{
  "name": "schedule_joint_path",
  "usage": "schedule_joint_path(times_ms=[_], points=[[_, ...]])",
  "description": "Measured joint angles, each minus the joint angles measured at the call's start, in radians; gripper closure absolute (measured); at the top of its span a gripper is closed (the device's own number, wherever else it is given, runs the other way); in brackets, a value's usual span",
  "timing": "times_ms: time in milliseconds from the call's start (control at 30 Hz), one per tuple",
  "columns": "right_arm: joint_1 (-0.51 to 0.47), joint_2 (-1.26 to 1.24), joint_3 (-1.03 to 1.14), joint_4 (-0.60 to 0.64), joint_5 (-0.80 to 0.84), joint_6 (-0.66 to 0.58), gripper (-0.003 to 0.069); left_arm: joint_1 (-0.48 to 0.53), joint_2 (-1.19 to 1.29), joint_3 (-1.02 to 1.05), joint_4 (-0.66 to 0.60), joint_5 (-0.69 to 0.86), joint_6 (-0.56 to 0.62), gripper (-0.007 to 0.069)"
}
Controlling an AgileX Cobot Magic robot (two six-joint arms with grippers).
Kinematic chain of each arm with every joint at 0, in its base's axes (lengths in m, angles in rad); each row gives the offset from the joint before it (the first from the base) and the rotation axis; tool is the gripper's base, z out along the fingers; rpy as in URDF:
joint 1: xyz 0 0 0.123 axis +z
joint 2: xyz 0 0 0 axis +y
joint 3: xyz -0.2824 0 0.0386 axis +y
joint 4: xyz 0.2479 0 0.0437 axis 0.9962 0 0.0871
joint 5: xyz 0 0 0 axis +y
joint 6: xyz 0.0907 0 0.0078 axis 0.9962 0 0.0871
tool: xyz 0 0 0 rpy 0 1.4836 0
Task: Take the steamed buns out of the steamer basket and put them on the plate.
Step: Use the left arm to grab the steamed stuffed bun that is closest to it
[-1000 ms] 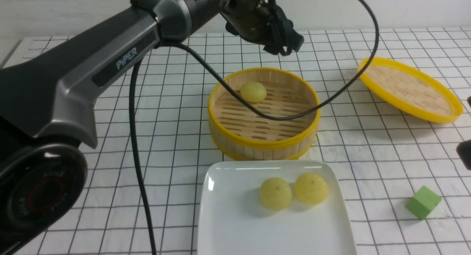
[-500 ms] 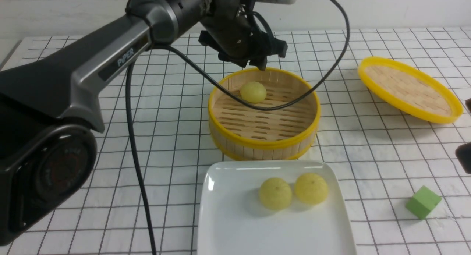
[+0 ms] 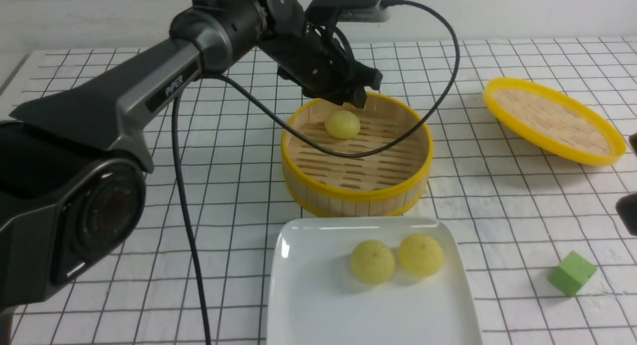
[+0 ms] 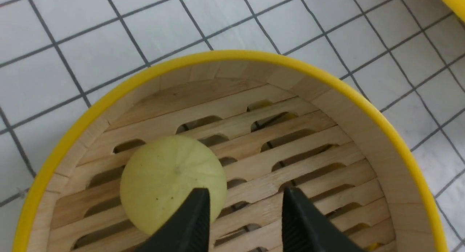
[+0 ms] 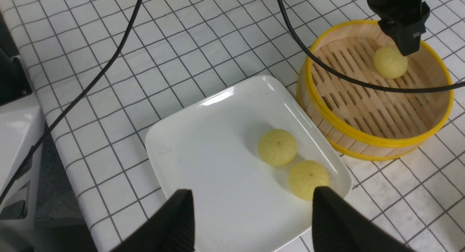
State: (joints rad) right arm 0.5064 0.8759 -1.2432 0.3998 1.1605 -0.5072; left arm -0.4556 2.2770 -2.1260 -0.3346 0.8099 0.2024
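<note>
Front view: the matte black left gripper (image 3: pixel 357 100) hangs over the 12 o'clock rim of the steamer basket (image 3: pixel 356 193), jaws partly apart and empty. One round, rough-skinned steamed bun (image 3: pixel 342 124) sits on the slatted bamboo floor at 11 o'clock. A second bun (image 3: pixel 372 262) and a third bun (image 3: pixel 421 255) lie side by side on the glossy rounded-square plate (image 3: pixel 318 305), towards 12 o'clock. A woven yellow-rimmed lid (image 3: pixel 552 118) lies at the basket's 2 o'clock. The right gripper (image 5: pixel 252 195) gapes wide and empty off to the right of the plate.

One bun (image 3: pixel 342 124) sat at the back of the steamer basket (image 3: pixel 348 194); two buns (image 3: pixel 372 262) lay side by side on the plate (image 3: pixel 313 310) before it.
</note>
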Motion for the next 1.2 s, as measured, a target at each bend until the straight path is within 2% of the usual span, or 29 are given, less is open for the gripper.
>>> schedule_joint_path(times_ms=[367,900,1000,1100,1200], points=[[0.0,0.0,0.0,0.0,0.002,0.0,0.0221,0.0,0.051,0.0,0.104,-0.05,0.02,0.0319],[0.0,0.0,0.0,0.003,0.003,0.0,0.0221,0.0,0.108,-0.006,0.092,-0.112,0.023,0.033],[0.0,0.0,0.0,0.003,0.003,0.0,0.0221,0.0,0.108,-0.007,0.088,-0.107,0.021,0.0386],[0.0,0.0,0.0,0.003,0.003,0.0,0.0221,0.0,0.104,-0.01,0.088,-0.079,0.016,0.0557],[0.0,0.0,0.0,0.003,0.002,0.0,0.0221,0.0,0.087,-0.01,0.089,-0.05,0.016,0.0602]])
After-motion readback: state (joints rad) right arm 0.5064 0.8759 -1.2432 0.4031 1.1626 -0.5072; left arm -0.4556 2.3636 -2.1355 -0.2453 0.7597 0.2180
